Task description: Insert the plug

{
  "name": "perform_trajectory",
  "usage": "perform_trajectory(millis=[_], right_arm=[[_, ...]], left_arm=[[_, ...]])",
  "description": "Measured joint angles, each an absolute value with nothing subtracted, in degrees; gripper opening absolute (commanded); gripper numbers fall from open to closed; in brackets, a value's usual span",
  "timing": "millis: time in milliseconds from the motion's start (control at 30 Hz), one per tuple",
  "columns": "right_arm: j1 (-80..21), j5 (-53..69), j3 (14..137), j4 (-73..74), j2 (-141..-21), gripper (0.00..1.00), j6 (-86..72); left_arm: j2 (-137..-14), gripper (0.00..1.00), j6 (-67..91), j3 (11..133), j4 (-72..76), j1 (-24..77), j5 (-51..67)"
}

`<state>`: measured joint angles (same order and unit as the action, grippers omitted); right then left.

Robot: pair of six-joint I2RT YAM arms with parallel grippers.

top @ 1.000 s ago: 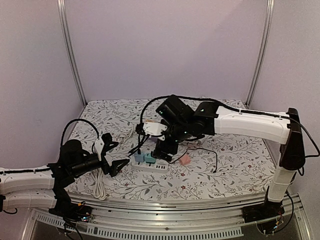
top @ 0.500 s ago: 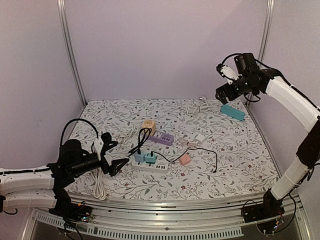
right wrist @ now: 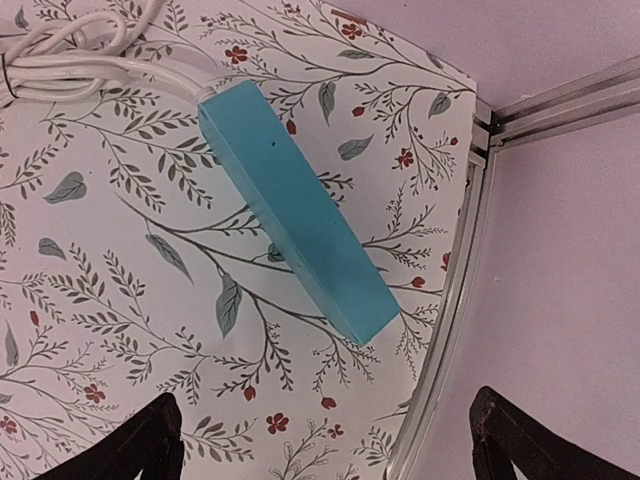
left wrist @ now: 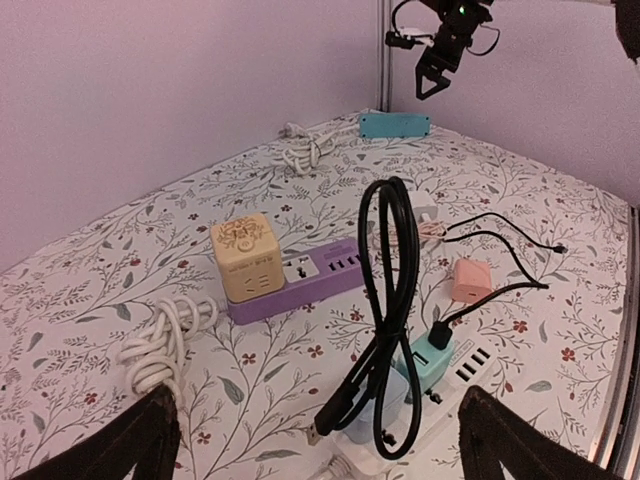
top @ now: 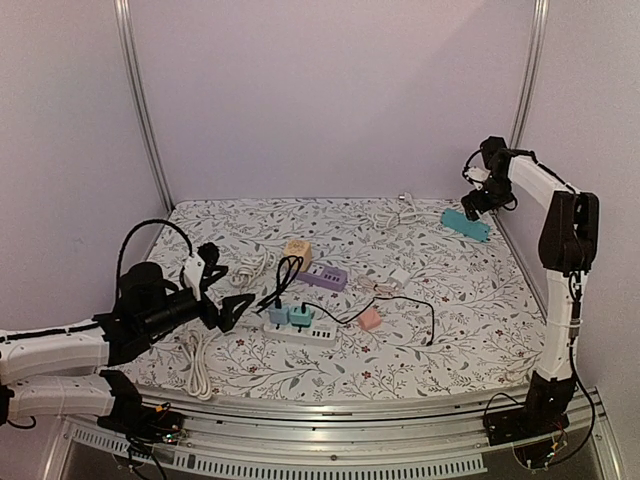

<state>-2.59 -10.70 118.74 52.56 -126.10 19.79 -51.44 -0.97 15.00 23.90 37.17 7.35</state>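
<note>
The black plug (left wrist: 330, 428) tips a looped black cable (left wrist: 388, 290) and lies at the left end of the white power strip (top: 305, 333), beside a pale blue adapter (left wrist: 385, 405). The left gripper (top: 228, 300) hovers well above the table just left of it, jaws spread wide and empty. The right gripper (top: 478, 198), also spread and empty, hangs above the teal strip (right wrist: 295, 225) in the far right corner.

Soft even light, faint shadows, sharp, no glare

Three power strips (top: 322, 334) (top: 328, 277) (top: 465, 224), one cube socket (top: 296, 251)
</note>
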Motion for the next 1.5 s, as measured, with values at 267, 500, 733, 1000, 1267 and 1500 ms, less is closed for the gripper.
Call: perform_trajectory(millis=[267, 500, 733, 1000, 1267, 1500], right_arm=[[0.6, -5.1, 129.7, 54.0, -138.4, 0.99, 26.6], [3.0, -2.4, 139.2, 54.8, -149.3, 0.94, 28.6], [3.7, 1.6, 139.4, 56.7, -150.7, 0.41, 30.3], [2.7, 5.3, 134.1, 57.6, -147.7, 0.00, 30.8], [-3.0, -3.9, 121.7, 56.0, -136.7, 0.00, 30.7], [-15.3, -17.3, 110.8, 50.4, -118.8, 0.00, 31.7]], left_arm=[[-56.0, 0.97, -0.3, 19.4, 23.5, 35.6, 5.5], [-59.8, 0.96, -0.2, 20.1, 22.8, 35.5, 5.5], [-61.0, 0.96, 0.5, 20.4, 22.6, 35.4, 5.6], [-61.0, 0.96, 0.7, 20.4, 22.7, 35.4, 5.8], [-57.9, 0.96, 1.0, 19.2, 23.0, 35.5, 6.0], [-52.2, 0.96, 0.9, 17.5, 22.0, 35.4, 6.0]])
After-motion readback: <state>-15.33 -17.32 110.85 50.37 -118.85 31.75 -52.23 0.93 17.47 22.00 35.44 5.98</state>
